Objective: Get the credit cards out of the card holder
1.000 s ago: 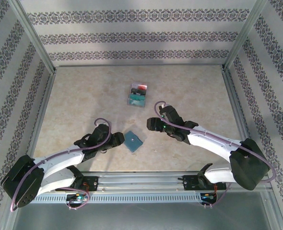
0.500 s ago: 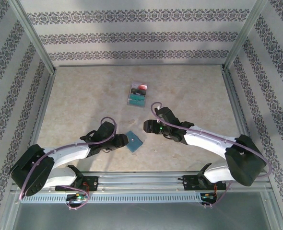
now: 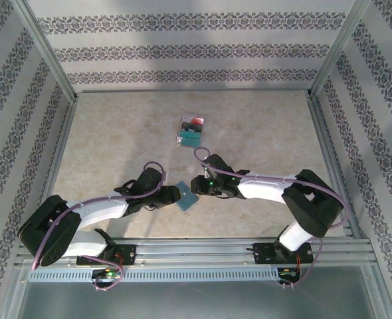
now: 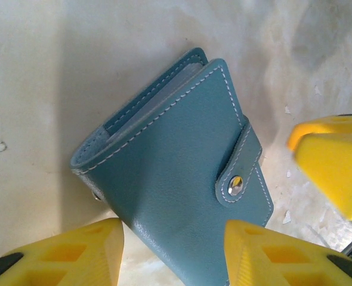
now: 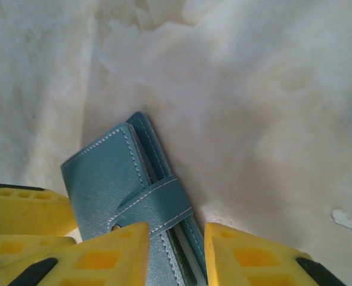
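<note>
Left gripper (image 4: 173, 241) and right gripper (image 5: 176, 241), jaws part-way apart, straddle opposite ends of the card holder (image 4: 170, 173); whether either actually pinches it cannot be told. The holder lies flat at the near middle of the table (image 3: 116, 133), probably steadied from both sides for opening. Its snapped strap (image 4: 243, 158) bars the pockets, and a clear box with coloured contents lies well apart, farther back.

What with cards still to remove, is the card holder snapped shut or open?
Shut: the card holder is folded closed, its snap strap fastened across the front.
</note>
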Robot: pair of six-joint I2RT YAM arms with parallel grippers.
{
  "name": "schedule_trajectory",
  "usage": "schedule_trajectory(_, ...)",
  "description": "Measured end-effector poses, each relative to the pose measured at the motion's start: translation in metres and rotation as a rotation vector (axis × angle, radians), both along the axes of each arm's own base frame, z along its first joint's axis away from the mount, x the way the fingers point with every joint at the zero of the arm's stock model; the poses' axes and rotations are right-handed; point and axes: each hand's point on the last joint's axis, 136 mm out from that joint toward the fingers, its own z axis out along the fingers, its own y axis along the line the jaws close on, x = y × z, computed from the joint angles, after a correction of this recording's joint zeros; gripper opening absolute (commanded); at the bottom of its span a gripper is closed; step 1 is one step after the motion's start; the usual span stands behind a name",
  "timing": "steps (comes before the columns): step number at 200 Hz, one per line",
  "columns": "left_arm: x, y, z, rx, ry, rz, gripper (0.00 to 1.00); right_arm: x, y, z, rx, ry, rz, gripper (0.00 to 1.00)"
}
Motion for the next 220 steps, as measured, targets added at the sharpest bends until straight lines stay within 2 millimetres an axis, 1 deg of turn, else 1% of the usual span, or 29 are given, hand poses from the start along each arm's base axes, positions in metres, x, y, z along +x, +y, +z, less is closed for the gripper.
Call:
schedule_trajectory(28,0.005,-0.004,0.006,-0.012,-0.024,-0.006,0.47,-0.007,0.005,-0.011,0.001,0.045,0.008,0.24)
schedule_trajectory(84,0.015,-0.005,0.007,-0.009,-0.068,0.007,0.48,-0.006,0.011,-0.012,0.027,0.058,-0.018,0.23)
schedule_trajectory(91,0.017,-0.006,0.007,-0.009,-0.074,0.010,0.51,-0.006,0.011,-0.012,0.031,0.057,-0.020,0.22)
schedule_trajectory(104,0.019,-0.006,0.007,-0.010,-0.088,0.011,0.61,-0.005,0.011,-0.012,0.038,0.057,-0.026,0.22)
schedule_trajectory(116,0.021,-0.007,0.008,-0.016,-0.097,0.016,0.64,-0.005,0.012,-0.012,0.046,0.059,-0.033,0.22)
schedule_trajectory(131,0.023,-0.006,0.009,-0.014,-0.106,0.024,0.65,-0.004,0.012,-0.012,0.052,0.059,-0.039,0.22)
schedule_trajectory(153,0.026,-0.001,0.007,0.010,-0.109,0.055,0.64,-0.004,0.013,-0.012,0.066,0.057,-0.042,0.22)
schedule_trajectory(196,0.025,0.010,0.004,0.052,-0.096,0.097,0.65,-0.003,0.015,-0.011,0.084,0.061,-0.052,0.20)
schedule_trajectory(220,0.024,0.010,0.001,0.054,-0.090,0.095,0.64,-0.003,0.019,-0.012,0.105,0.068,-0.051,0.19)
